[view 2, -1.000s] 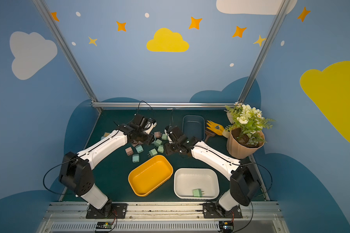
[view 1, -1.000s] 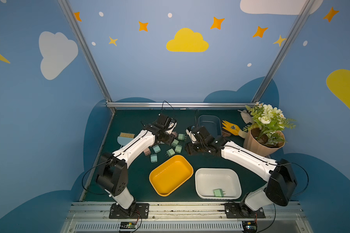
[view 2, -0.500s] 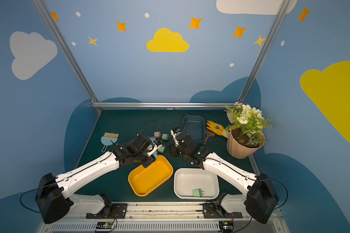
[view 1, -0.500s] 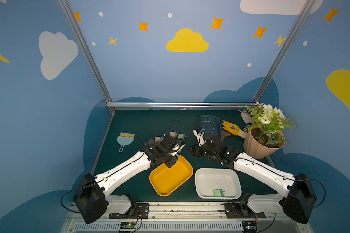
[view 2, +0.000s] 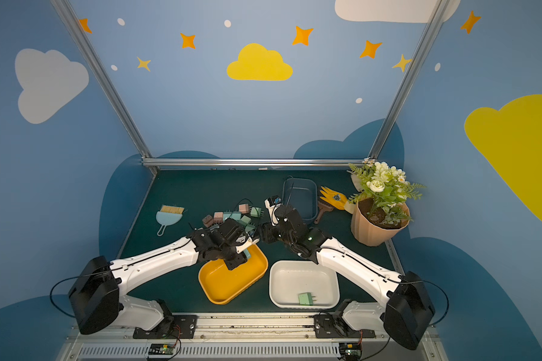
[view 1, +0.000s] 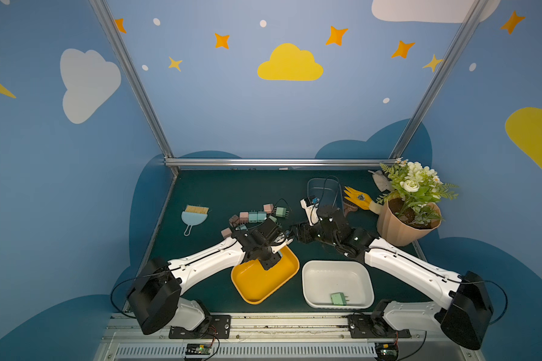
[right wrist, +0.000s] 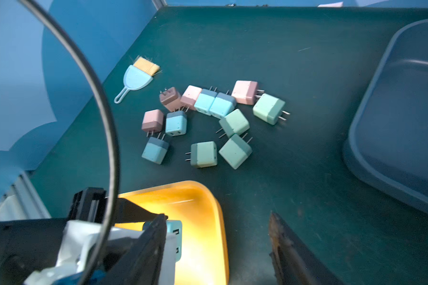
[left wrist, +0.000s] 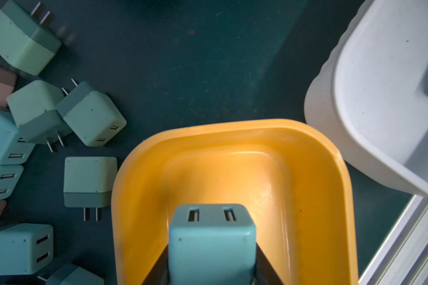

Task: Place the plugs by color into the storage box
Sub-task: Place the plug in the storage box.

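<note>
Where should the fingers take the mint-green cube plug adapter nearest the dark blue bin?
Probably from above, pinching the mint-green cube plug adapter across its flat side faces: it lies sideways, metal prongs level, pointing toward the dark blue plastic bin; a pink cube plug crowds its rear.

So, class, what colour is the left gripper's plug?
The plug is light blue, best in left wrist view.

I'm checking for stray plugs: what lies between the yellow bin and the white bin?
Only bare green mat separates yellow bin and white bin; the left wrist view shows it.
</note>
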Robot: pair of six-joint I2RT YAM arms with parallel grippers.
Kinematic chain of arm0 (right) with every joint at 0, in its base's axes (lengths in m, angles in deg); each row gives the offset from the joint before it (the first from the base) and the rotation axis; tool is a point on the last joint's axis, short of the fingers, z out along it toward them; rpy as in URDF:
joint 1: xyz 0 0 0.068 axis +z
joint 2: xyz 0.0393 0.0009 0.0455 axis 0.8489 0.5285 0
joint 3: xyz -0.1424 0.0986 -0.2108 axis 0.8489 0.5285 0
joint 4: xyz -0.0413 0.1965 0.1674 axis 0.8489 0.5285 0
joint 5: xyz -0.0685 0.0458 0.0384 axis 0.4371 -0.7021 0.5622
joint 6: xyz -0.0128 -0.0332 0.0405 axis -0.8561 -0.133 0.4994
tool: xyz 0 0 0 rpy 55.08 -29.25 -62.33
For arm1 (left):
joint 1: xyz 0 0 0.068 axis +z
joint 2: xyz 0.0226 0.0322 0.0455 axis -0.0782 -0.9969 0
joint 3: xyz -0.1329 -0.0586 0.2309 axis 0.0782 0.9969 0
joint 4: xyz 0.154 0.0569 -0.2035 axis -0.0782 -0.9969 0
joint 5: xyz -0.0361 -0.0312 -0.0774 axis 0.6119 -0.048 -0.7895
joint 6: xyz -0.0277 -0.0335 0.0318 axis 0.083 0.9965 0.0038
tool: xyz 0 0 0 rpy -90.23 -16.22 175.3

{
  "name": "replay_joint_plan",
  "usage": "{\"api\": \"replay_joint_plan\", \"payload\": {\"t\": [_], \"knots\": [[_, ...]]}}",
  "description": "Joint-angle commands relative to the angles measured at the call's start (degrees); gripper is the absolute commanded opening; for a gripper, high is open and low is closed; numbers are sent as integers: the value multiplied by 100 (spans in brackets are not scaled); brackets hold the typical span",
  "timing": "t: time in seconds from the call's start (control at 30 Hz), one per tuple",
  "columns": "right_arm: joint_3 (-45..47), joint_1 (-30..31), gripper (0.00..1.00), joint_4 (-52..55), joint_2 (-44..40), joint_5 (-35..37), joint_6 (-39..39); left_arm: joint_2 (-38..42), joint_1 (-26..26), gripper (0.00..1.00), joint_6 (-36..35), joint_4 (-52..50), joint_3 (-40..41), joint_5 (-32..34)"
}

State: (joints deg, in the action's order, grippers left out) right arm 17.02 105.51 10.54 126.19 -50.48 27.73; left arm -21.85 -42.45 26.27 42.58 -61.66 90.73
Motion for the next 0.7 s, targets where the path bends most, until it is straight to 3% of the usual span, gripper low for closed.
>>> {"api": "replay_joint_plan", "payload": {"t": [0.0,0.23,0.33,0.4,0.53,0.67], "knots": [[96,-13,67,-202,-57,103,-44,-132,-16,5,-10,97,-172,-143],[209,-65,68,-289,-30,441,-193,-240,2,24,25,329,-161,-415],[266,-100,68,-348,-86,641,-174,-255,28,47,53,364,-124,-517],[329,-142,67,-429,-152,731,-168,-297,49,58,64,259,-170,-526],[435,-249,68,-547,-278,860,-160,-244,112,65,36,327,-123,-568],[516,-348,68,-614,-404,980,-122,-5,258,65,-75,529,30,-766]]}}
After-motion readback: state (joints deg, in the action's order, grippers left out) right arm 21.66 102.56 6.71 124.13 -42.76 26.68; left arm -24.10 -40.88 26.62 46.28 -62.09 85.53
